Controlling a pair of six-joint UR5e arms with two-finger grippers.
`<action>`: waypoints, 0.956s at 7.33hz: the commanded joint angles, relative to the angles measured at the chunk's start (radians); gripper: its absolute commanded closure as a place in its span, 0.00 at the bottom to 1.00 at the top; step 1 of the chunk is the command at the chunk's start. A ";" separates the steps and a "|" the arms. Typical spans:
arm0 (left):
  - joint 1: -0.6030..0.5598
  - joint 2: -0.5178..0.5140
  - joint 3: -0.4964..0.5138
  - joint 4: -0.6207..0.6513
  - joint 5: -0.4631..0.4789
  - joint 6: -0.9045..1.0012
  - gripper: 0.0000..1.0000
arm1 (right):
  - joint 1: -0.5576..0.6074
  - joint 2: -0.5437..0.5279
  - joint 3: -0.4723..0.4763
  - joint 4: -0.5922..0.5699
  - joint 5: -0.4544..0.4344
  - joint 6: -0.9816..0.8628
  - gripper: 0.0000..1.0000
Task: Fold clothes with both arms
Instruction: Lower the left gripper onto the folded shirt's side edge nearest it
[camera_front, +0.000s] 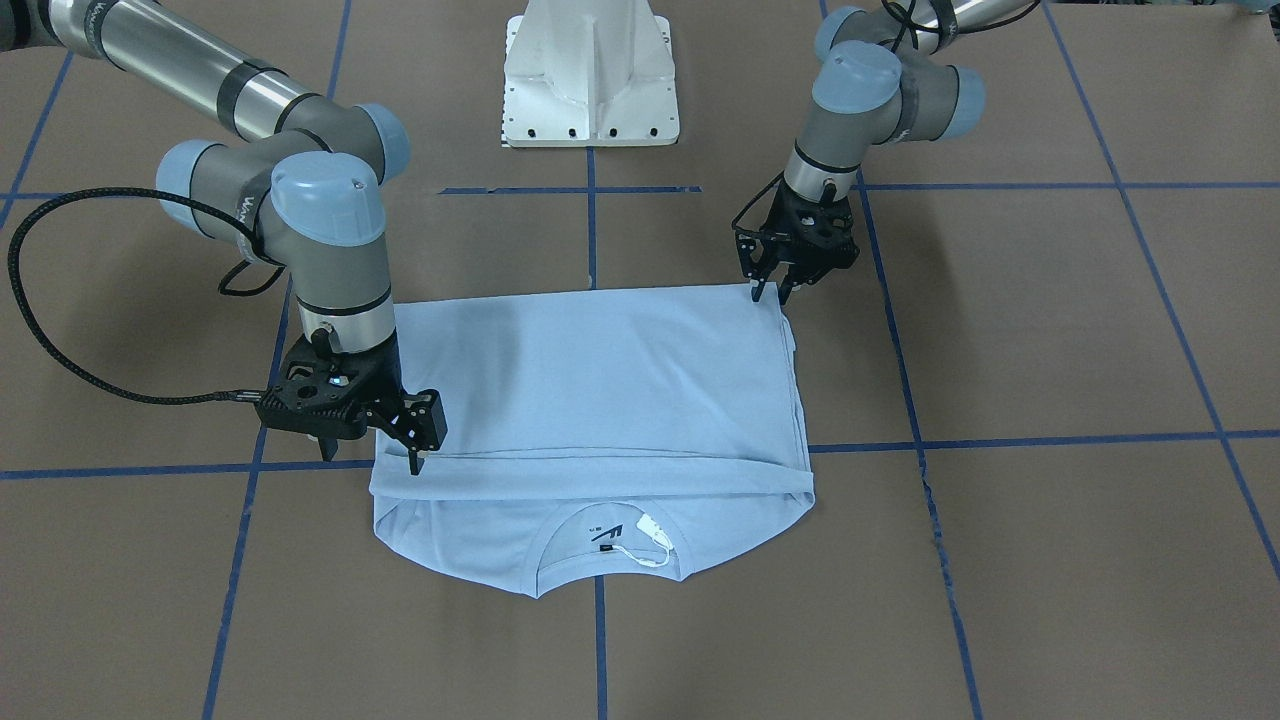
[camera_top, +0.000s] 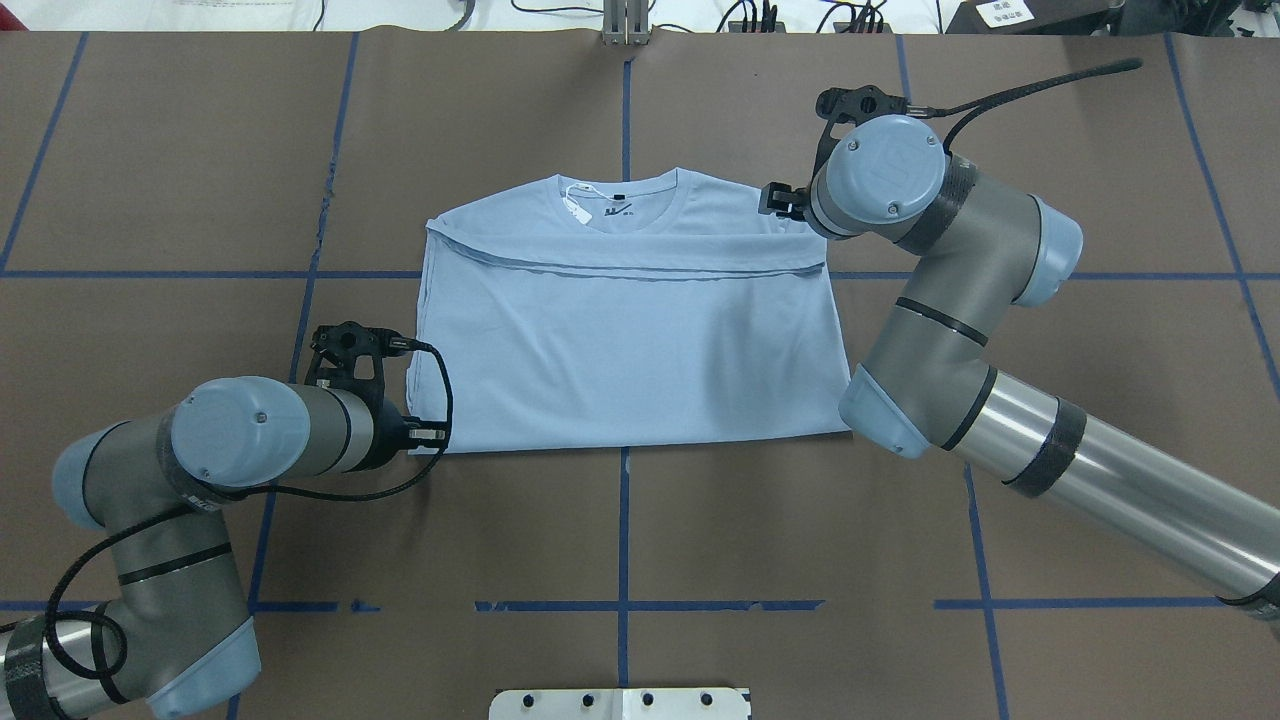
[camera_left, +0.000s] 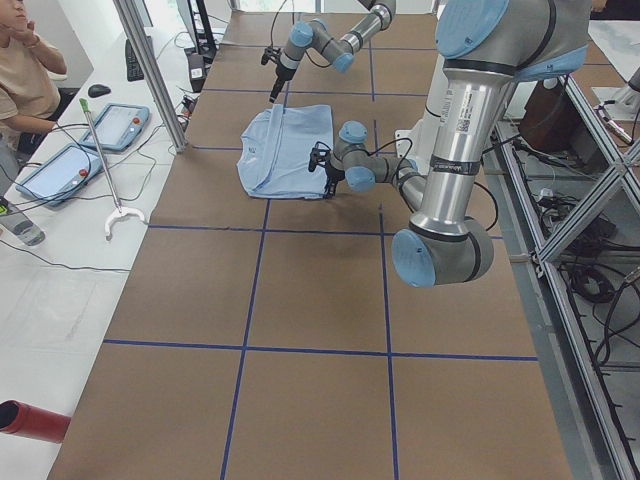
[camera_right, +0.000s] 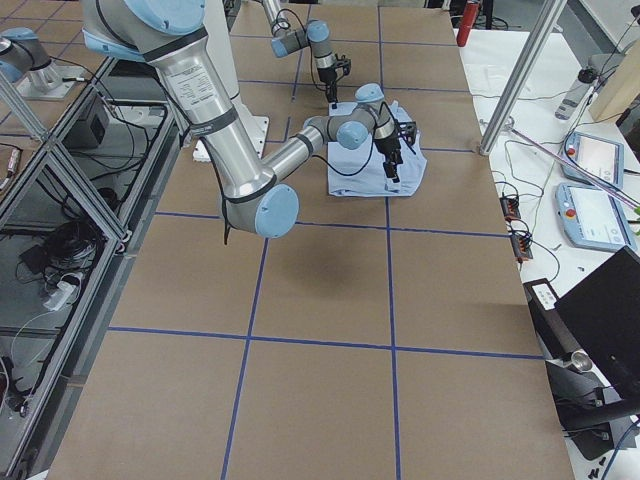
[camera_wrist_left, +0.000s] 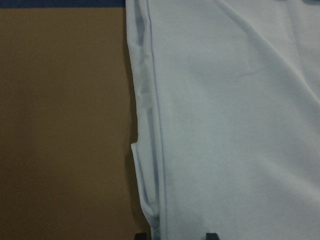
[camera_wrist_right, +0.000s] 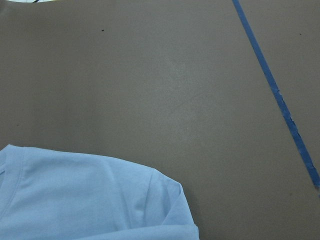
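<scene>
The light blue T-shirt (camera_front: 600, 380) lies flat on the brown table, its lower half folded up so the hem runs straight across just short of the collar (camera_front: 605, 540) and white neck tag (camera_front: 650, 528). My left gripper (camera_front: 771, 295) points down at the fold-line corner nearest the robot base. It is open, and its fingertips (camera_wrist_left: 212, 236) straddle the shirt's side edge in the left wrist view. My right gripper (camera_front: 370, 458) hangs over the opposite hem corner near the shoulder, open, holding nothing. The right wrist view shows only a shirt shoulder (camera_wrist_right: 90, 200) and bare table.
The white pedestal base (camera_front: 590, 90) stands behind the shirt. Blue tape lines (camera_front: 1000, 440) grid the brown table cover. A side table with tablets (camera_left: 60, 170) and a seated person (camera_left: 25, 80) lies beyond the table's far edge.
</scene>
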 joint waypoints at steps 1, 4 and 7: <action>0.010 0.000 0.000 0.000 0.002 0.000 0.59 | 0.000 0.000 -0.001 0.000 0.000 -0.005 0.00; 0.009 0.022 -0.016 0.002 0.006 0.002 1.00 | 0.000 0.000 -0.002 0.000 0.000 -0.005 0.00; -0.057 0.109 -0.076 0.009 0.006 0.090 1.00 | 0.000 0.001 -0.002 0.000 -0.002 0.000 0.00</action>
